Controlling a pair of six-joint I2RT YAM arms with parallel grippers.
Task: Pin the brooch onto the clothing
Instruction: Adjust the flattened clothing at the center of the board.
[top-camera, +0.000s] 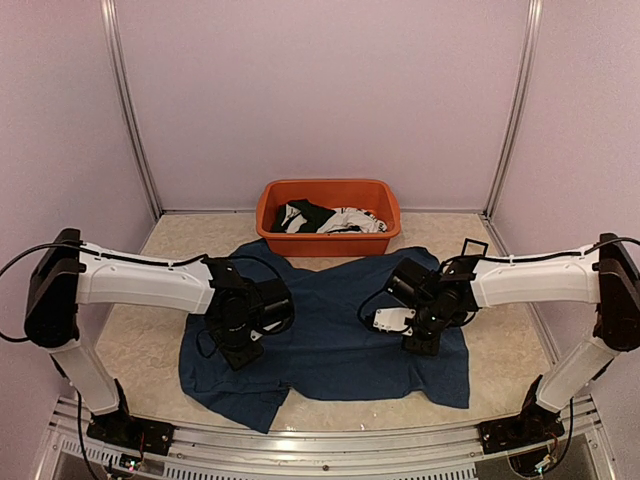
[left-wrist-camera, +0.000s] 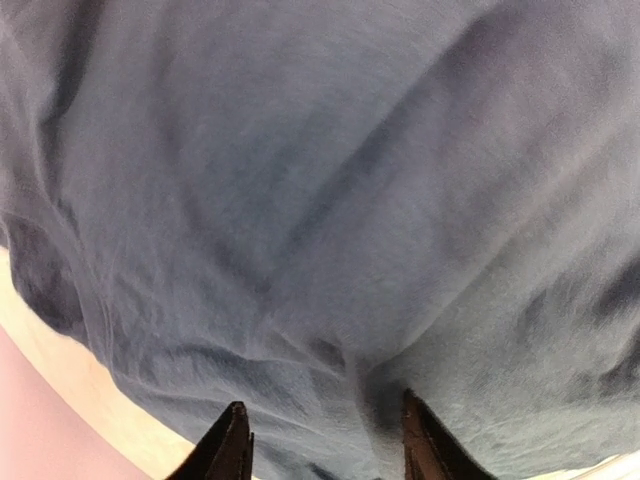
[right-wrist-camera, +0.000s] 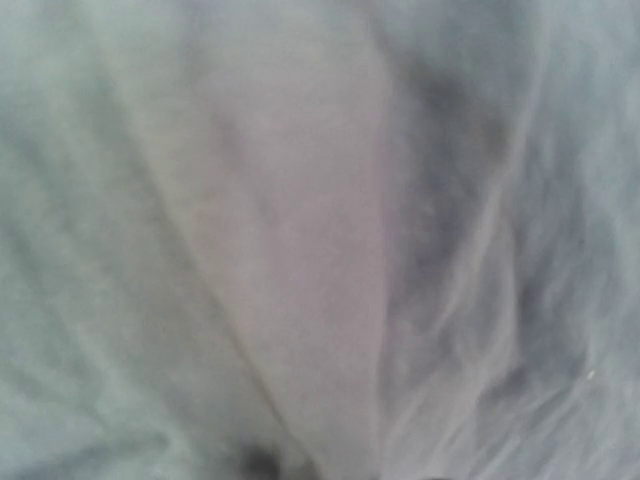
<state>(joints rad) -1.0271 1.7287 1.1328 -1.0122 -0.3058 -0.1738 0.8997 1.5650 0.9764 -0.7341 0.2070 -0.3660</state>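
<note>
The clothing (top-camera: 335, 335), a large navy-blue T-shirt, lies spread and rumpled on the table in the top view. My left gripper (top-camera: 238, 352) points down onto its left part. In the left wrist view that gripper (left-wrist-camera: 322, 430) is open, its dark fingertips (left-wrist-camera: 238, 425) apart over a raised crease of the clothing (left-wrist-camera: 320, 200). My right gripper (top-camera: 420, 343) presses down on the shirt's right part. The right wrist view is a blur of the clothing (right-wrist-camera: 300, 250) and shows only the dark fingertips at its bottom edge. The brooch is out of view.
An orange tub (top-camera: 328, 243) stands behind the shirt against the back wall, with black and white garments (top-camera: 325, 218) inside. Beige tabletop (top-camera: 140, 340) shows left and right of the shirt. Metal rails run along the near edge.
</note>
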